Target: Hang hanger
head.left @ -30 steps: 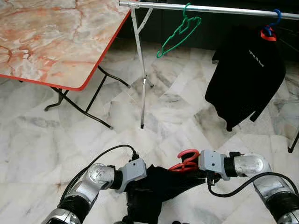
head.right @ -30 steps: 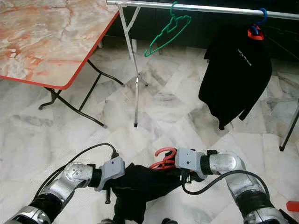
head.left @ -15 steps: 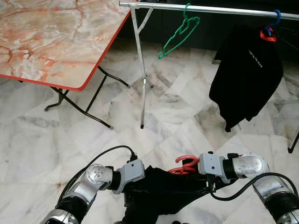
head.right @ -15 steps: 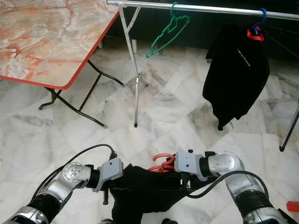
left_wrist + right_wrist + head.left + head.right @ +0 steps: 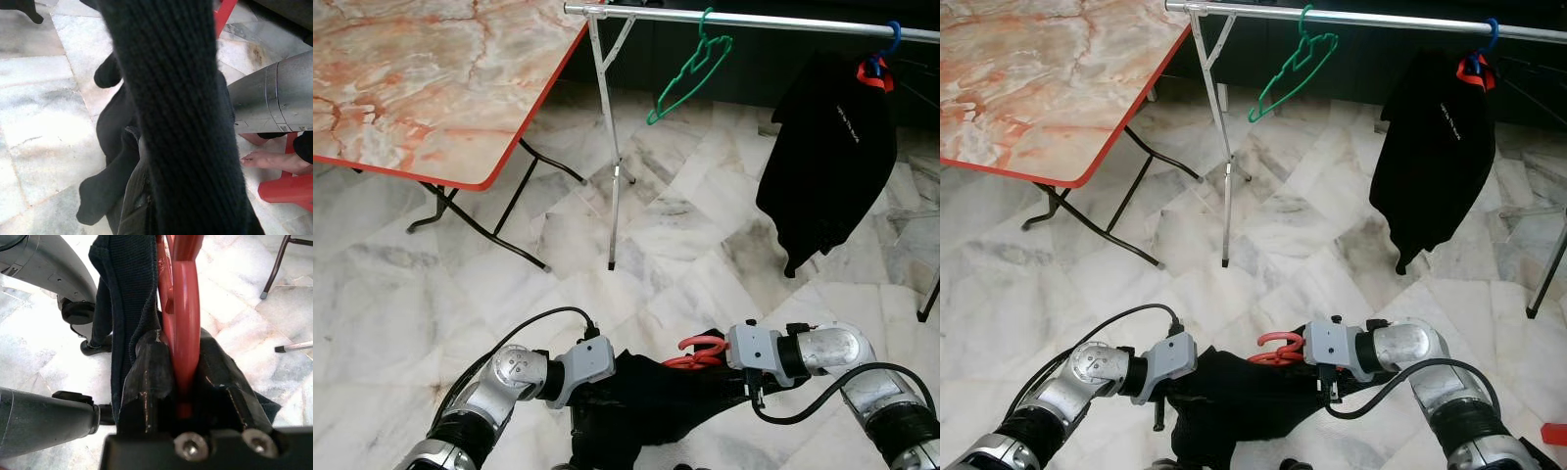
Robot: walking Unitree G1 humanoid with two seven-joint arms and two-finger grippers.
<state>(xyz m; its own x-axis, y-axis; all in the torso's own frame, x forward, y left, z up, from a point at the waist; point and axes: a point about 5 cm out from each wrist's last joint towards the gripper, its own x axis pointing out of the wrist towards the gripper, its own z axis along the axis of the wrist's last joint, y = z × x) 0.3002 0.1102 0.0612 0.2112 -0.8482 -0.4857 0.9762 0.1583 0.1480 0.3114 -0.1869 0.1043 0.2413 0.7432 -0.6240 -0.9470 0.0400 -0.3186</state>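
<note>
The red hanger (image 5: 183, 308) sits clamped between our right gripper's (image 5: 182, 396) two black fingers (image 5: 146, 382), its hook (image 5: 702, 344) poking up just beyond the wrist housing, low in front of us over the floor. A black garment (image 5: 651, 387) is draped on the hanger and sags between our two arms. Our left gripper (image 5: 576, 411) is at the garment's other end, buried in the dark knit cloth (image 5: 176, 112); we cannot tell whether its fingers are spread or closed.

Farther out, the marble floor (image 5: 685, 245) stretches to a metal clothes rail (image 5: 754, 18), well apart from the hanger we hold. On that rail hang an empty green hanger (image 5: 690, 69) and a black shirt (image 5: 837, 147). To our left stands a folding table (image 5: 431, 78) with a marbled top and red edge.
</note>
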